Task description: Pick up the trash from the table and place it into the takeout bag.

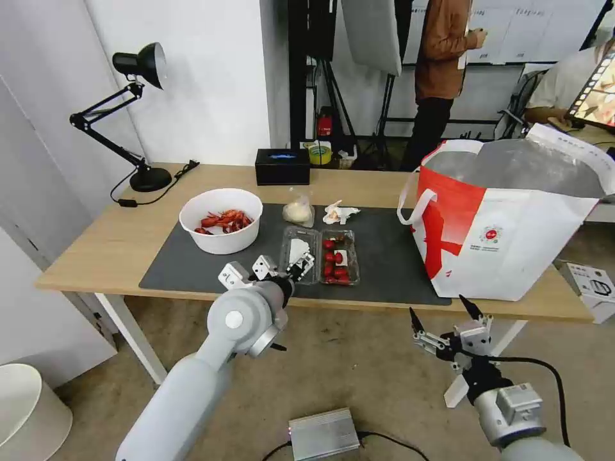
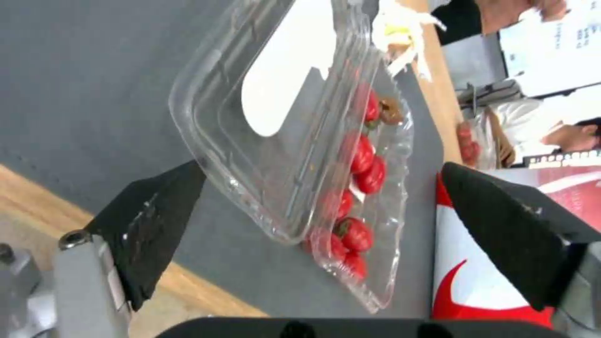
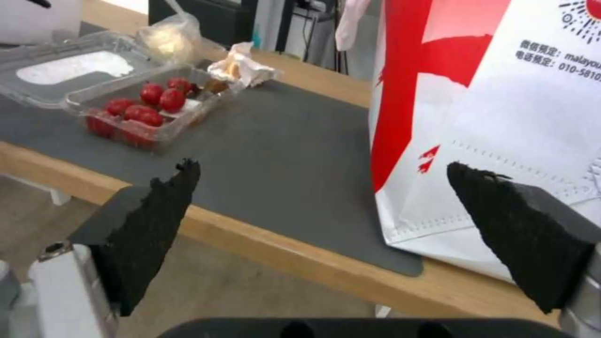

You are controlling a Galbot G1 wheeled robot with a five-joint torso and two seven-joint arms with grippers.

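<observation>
The clear clamshell box [image 1: 320, 256] lies opened flat on the dark mat [image 1: 397, 269] of the table [image 1: 96, 250], red bits in one half and a white label in the other. My left gripper [image 1: 301, 264] is open at its near edge; in the left wrist view the left gripper [image 2: 322, 169] has its fingers on either side of the box [image 2: 281, 141], apart from it. The white bowl [image 1: 221, 221] of red shells, the small clear bag [image 1: 298, 210] and the tissue [image 1: 338, 211] lie behind. The takeout bag [image 1: 512, 224] stands open at the right. My right gripper [image 1: 448, 314] hangs open in front of the table's front edge, facing the bag [image 3: 501, 117].
A black box [image 1: 282, 166] sits at the table's back edge, a yellow tape roll behind the table, and a black desk lamp [image 1: 138, 115] at the back left. On the floor are a silver box [image 1: 323, 434], a small white carton [image 1: 592, 288] and a white bin [image 1: 25, 410].
</observation>
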